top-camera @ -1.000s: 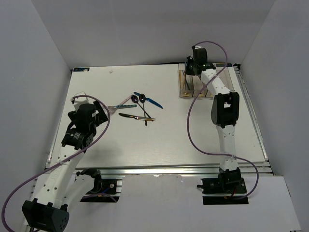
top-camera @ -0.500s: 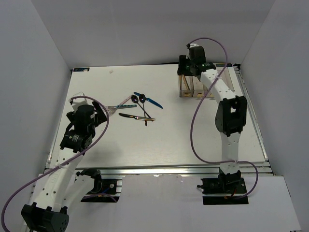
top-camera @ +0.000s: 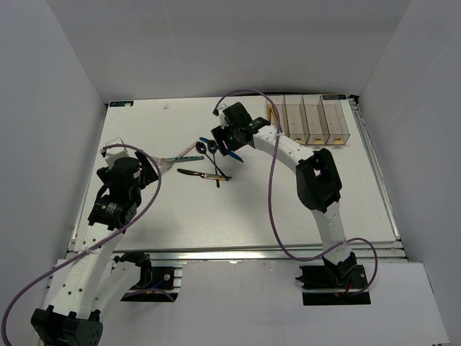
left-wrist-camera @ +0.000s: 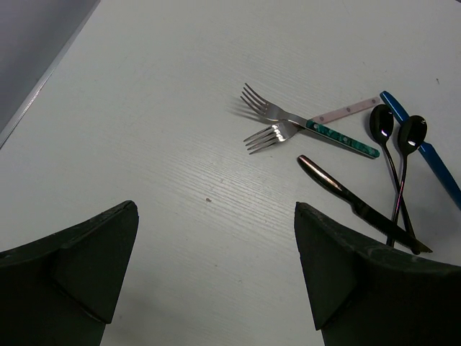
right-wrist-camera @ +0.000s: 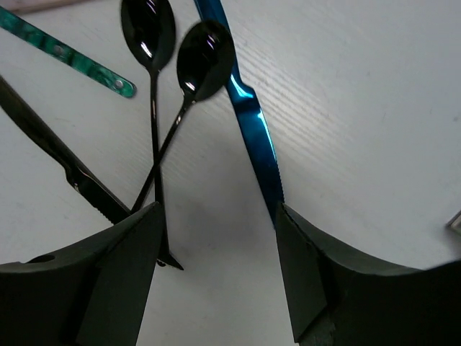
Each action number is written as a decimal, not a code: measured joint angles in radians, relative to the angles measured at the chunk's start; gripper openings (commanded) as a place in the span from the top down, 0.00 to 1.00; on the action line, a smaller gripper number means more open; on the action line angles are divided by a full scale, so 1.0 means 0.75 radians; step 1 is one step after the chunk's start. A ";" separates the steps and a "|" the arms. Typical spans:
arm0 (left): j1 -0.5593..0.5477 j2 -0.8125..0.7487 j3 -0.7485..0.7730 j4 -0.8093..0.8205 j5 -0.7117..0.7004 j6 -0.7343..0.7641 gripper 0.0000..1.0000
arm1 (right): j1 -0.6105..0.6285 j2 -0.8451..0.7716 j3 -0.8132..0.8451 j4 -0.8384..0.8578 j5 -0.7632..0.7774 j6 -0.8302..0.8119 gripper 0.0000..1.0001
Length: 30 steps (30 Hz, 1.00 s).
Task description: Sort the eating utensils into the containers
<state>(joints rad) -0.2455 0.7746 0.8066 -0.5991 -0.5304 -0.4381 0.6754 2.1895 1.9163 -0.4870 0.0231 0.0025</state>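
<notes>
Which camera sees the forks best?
The left wrist view: both forks lie whole, tines clear. The top external view shows them tiny; the right wrist view catches only the green handle and a pale sliver.

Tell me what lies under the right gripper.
The open right gripper hangs over a blue knife and two crossed black spoons, with a dark knife beside them. Its fingers cover the blue knife's end and part of the dark knife.

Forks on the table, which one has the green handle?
The silver-tined fork whose tines lie higher in the left wrist view; its handle is marbled green, while the other fork has a pale pink one.
</notes>
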 measured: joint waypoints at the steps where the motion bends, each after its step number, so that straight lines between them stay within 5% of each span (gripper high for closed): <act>1: 0.000 0.000 0.000 0.000 -0.002 0.000 0.02 | 0.003 0.010 -0.006 -0.017 0.022 0.028 0.32; 20: -0.001 0.008 0.000 0.000 -0.002 0.000 0.02 | 0.101 0.149 0.002 0.034 0.186 0.418 0.56; 30: -0.001 0.006 0.000 0.000 -0.002 0.000 0.02 | 0.100 0.296 0.133 0.041 0.205 0.477 0.57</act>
<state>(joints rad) -0.2462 0.7788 0.8066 -0.5991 -0.5320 -0.4381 0.7502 2.4111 2.0163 -0.4564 0.1768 0.3599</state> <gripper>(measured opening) 0.980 0.431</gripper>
